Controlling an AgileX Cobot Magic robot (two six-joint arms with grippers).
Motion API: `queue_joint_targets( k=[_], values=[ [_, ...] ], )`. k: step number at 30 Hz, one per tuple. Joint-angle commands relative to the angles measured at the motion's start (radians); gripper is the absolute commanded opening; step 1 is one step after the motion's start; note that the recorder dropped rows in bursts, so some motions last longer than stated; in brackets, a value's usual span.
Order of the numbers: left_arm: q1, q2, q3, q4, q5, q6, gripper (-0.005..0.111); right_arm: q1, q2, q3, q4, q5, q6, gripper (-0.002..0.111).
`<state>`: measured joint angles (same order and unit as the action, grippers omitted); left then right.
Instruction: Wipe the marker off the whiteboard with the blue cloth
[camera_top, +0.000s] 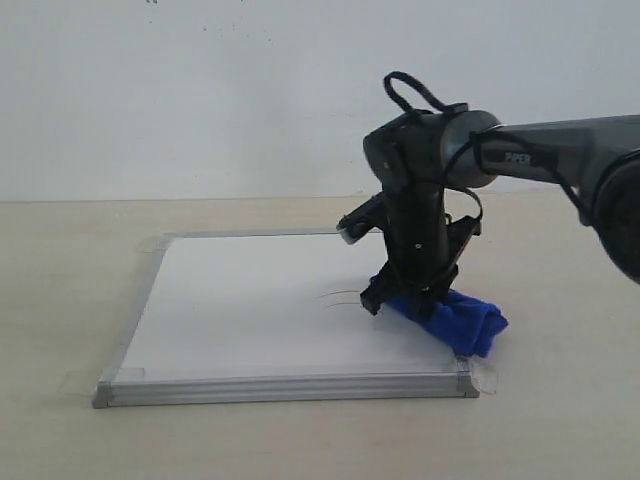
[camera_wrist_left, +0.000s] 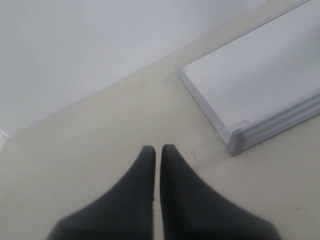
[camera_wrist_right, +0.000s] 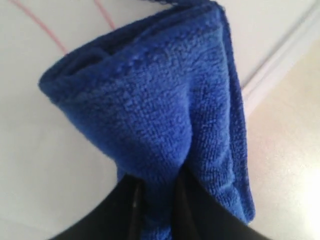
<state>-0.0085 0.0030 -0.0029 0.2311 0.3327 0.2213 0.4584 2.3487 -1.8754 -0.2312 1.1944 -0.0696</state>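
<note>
Judging by what lies on the whiteboard (camera_top: 240, 310), I put the wipe at barely begun. My right claw (camera_top: 400, 298) has the blue cloth (camera_top: 460, 318) pinched in narrow jaws and pressed down on the board. The bulk of the bundle bulges out on one side of the claw, toward a frame corner. The marker (camera_top: 345, 297) sits just beside the claw on the opposite side, apparently unwiped. So the grasp and the placing are done. The rubbing itself is what I have left, and it calls for a sweep from the claw toward those strokes.

The exterior view gives me the claw's stance on the board, but there the marker is only a pair of faint arcs, too thin to tell the colour. The right wrist view settles that. Thin red strokes (camera_wrist_right: 40, 25) run over the white surface (camera_wrist_right: 40, 150) just beyond the cloth (camera_wrist_right: 150, 100), and the right claw (camera_wrist_right: 155, 200) bites deep into a fold of the plush. Whether more line hides under the bundle, I cannot tell from either view.

Only the left wrist view shows my left claw (camera_wrist_left: 157, 160). Its fingers are drawn almost together on nothing as it hangs over the bench (camera_wrist_left: 100, 135), with a taped board corner (camera_wrist_left: 235, 142) near it. The exterior view leaves that arm out altogether.
</note>
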Motion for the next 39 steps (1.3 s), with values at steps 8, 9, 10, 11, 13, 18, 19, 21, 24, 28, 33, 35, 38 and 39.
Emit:
queue_joint_targets(
  k=[8,9,10,11,13,18,19,21,24,28,33,35,38,39],
  values=[
    [-0.002,-0.003,0.003,-0.002,-0.003,0.005,0.004,0.187,0.007,0.030,0.226,-0.095,-0.142,0.000],
    [-0.002,-0.003,0.003,-0.002,-0.003,0.005,0.004,0.219,0.007,0.030,0.226,-0.116,-0.173,0.000],
    [-0.002,-0.003,0.003,-0.002,-0.003,0.005,0.004,0.246,0.007,0.027,0.224,-0.128,-0.205,0.000],
    [-0.002,-0.003,0.003,-0.002,-0.003,0.005,0.004,0.263,0.007,0.026,0.217,-0.134,-0.227,0.000],
    [-0.002,-0.003,0.003,-0.002,-0.003,0.005,0.004,0.283,0.007,0.019,0.155,-0.153,-0.228,0.000],
    [-0.002,-0.003,0.003,-0.002,-0.003,0.005,0.004,0.224,0.007,0.012,-0.106,-0.177,-0.079,0.000],
    [-0.002,-0.003,0.003,-0.002,-0.003,0.005,0.004,0.198,0.007,0.012,-0.145,-0.176,-0.039,0.000],
    [-0.002,-0.003,0.003,-0.002,-0.003,0.005,0.004,0.141,0.007,0.012,-0.207,-0.181,0.070,0.000],
    [-0.002,-0.003,0.003,-0.002,-0.003,0.005,0.004,0.060,0.007,0.012,-0.210,-0.186,0.299,0.000],
    [-0.002,-0.003,0.003,-0.002,-0.003,0.005,0.004,0.030,0.007,0.012,-0.033,-0.203,0.283,0.000],
    [-0.002,-0.003,0.003,-0.002,-0.003,0.005,0.004,0.121,0.007,0.012,0.174,-0.271,-0.045,0.000],
    [-0.002,-0.003,0.003,-0.002,-0.003,0.005,0.004,0.167,0.007,0.012,0.222,-0.282,-0.221,0.000],
    [-0.002,-0.003,0.003,-0.002,-0.003,0.005,0.004,0.240,0.007,0.012,0.231,-0.271,-0.517,0.000],
    [-0.002,-0.003,0.003,-0.002,-0.003,0.005,0.004,0.254,0.007,0.012,0.206,-0.268,-0.572,0.000]
  ],
)
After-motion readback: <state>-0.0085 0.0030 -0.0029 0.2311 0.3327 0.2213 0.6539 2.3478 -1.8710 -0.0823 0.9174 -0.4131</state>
